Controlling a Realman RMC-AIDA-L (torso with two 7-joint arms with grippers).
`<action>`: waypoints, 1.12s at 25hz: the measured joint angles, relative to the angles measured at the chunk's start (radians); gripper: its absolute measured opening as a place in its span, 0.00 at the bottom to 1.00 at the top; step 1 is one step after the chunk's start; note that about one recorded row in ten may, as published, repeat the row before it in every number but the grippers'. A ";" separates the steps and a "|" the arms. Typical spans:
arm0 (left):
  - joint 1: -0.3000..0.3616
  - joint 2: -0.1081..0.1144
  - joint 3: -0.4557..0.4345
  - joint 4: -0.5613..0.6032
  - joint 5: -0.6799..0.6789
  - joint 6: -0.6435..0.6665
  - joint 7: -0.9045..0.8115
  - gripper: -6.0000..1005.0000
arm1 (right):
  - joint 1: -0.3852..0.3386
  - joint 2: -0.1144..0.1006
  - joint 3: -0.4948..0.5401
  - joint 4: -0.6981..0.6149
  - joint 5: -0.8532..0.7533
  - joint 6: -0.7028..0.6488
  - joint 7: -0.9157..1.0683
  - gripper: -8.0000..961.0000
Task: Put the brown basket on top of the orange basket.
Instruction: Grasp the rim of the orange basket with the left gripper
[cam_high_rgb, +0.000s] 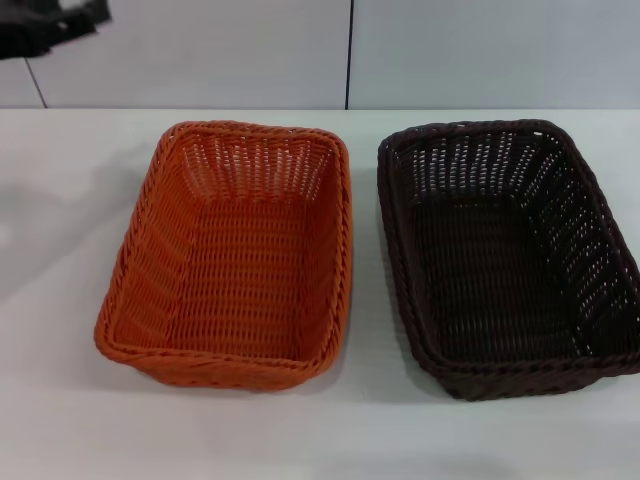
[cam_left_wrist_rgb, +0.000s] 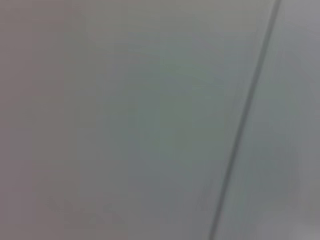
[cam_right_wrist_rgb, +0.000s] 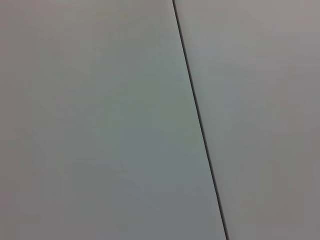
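On the white table (cam_high_rgb: 60, 420) we see the orange basket (cam_high_rgb: 235, 255) | brown basket (cam_high_rgb: 505, 255) just to its right, long axes parallel, untouched | left gripper (cam_high_rgb: 50, 25) far back-left, fingers unreadable | right gripper unseen, yet likely nearer brown.

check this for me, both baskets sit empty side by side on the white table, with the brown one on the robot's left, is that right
Not quite. The head view shows the brown basket on the robot's right and the orange basket on its left. The rest holds: both sit empty, side by side and apart, on the white table.
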 joint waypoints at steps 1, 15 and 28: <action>-0.004 -0.001 0.000 0.040 0.079 0.013 -0.058 0.78 | 0.000 0.000 0.000 0.000 0.000 0.000 -0.001 0.53; -0.154 -0.143 -0.026 0.179 0.829 0.203 -0.530 0.77 | -0.019 -0.002 0.015 -0.012 0.001 -0.005 -0.002 0.53; -0.141 -0.161 -0.027 0.157 0.946 0.232 -0.682 0.75 | -0.023 -0.006 0.039 -0.041 -0.002 0.000 -0.020 0.53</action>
